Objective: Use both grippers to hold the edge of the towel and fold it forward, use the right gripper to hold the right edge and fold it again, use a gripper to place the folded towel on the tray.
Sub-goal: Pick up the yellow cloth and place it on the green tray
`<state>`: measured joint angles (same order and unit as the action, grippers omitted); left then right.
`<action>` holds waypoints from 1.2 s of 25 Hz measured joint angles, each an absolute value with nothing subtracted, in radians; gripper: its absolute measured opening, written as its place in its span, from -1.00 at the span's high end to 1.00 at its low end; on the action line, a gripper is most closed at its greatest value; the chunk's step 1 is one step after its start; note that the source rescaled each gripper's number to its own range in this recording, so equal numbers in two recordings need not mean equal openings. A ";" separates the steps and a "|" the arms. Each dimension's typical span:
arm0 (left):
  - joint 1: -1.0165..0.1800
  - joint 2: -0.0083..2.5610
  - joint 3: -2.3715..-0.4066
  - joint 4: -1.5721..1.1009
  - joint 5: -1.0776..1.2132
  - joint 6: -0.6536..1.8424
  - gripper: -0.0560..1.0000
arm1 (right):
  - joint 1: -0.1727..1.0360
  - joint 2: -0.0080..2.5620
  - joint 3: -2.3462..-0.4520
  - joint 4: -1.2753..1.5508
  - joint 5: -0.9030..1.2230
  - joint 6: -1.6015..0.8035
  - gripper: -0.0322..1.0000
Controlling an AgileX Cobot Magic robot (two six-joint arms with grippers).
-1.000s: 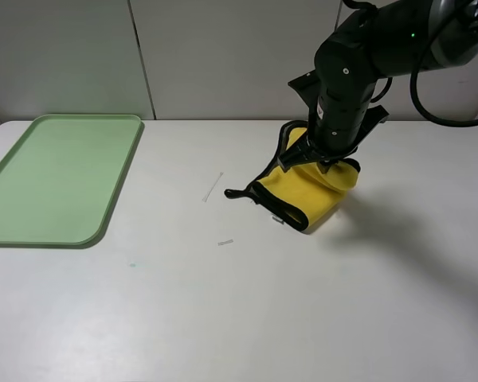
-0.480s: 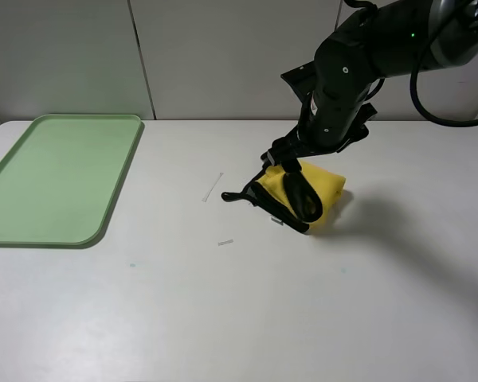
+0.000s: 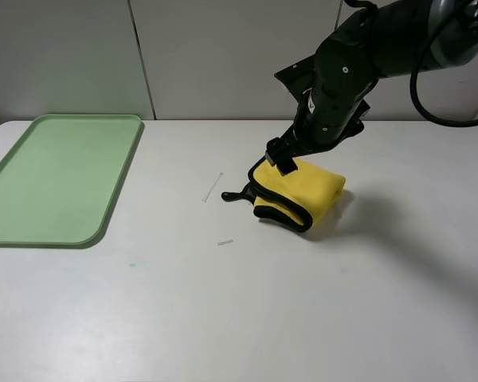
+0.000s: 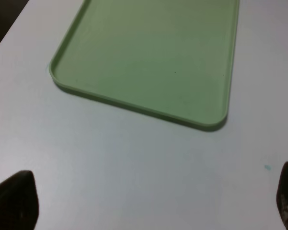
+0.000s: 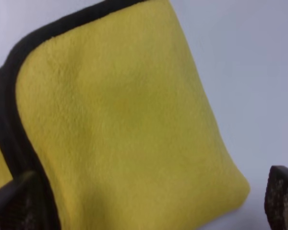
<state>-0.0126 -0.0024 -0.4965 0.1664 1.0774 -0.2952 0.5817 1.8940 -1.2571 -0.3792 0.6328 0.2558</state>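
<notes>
The yellow towel (image 3: 303,195) lies folded in a thick stack on the white table, right of centre, its black-trimmed edges (image 3: 277,205) stacked on the left side and the black loop (image 3: 233,195) sticking out left. My right gripper (image 3: 283,157) hovers just over the towel's back left part, open and holding nothing. In the right wrist view the towel's top layer (image 5: 129,120) fills the frame between the wide-apart fingers of the right gripper (image 5: 146,203). The green tray (image 3: 56,179) is at the far left. My left gripper (image 4: 149,203) is open and empty over the table near the tray (image 4: 149,52).
A thin white strip (image 3: 213,187) and a small scrap (image 3: 225,242) lie on the table left of the towel. A grey panelled wall stands behind the table.
My right gripper swung left, carrying the towel's right side over onto the left part, and let it go. The towel went from a raised hump to a flat folded stack.
</notes>
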 joint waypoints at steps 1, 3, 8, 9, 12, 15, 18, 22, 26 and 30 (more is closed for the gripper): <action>-0.013 -0.002 -0.496 0.166 1.077 -0.295 -1.00 | 0.582 1.894 -1.259 -0.379 0.635 0.235 -1.00; -0.013 -0.002 -0.496 0.166 1.077 -0.295 -1.00 | 0.582 1.894 -1.261 -0.380 0.649 0.206 -1.00; -0.013 -0.002 -0.496 0.166 1.077 -0.295 -1.00 | 0.582 1.885 -1.264 -0.359 0.814 0.188 -1.00; -0.013 -0.002 -0.496 0.166 1.077 -0.295 -1.00 | 0.582 1.875 -1.264 -0.348 0.848 0.188 -1.00; -0.013 -0.002 -0.496 0.166 1.077 -0.295 -1.00 | 0.582 1.825 -1.264 -0.313 0.919 0.188 -1.00; -0.013 -0.002 -0.496 0.166 1.077 -0.295 -1.00 | 0.582 1.740 -1.264 -0.284 0.985 0.185 -1.00; -0.013 -0.002 -0.496 0.166 1.077 -0.295 -1.00 | 0.582 1.681 -1.264 -0.259 1.040 0.180 -1.00; -0.013 -0.002 -0.496 0.166 1.077 -0.295 -1.00 | 0.582 1.566 -1.264 -0.187 1.115 0.155 -1.00; -0.013 -0.002 -0.496 0.166 1.077 -0.295 -1.00 | 0.582 1.442 -1.264 -0.108 1.176 0.127 -1.00; -0.013 -0.002 -0.496 0.166 1.077 -0.295 -1.00 | 0.582 1.307 -1.218 -0.078 1.208 0.105 -1.00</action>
<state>-0.0126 -0.0024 -0.4965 0.1664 1.0774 -0.2952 0.5817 1.3073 -1.2183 -0.0782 1.2081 0.1053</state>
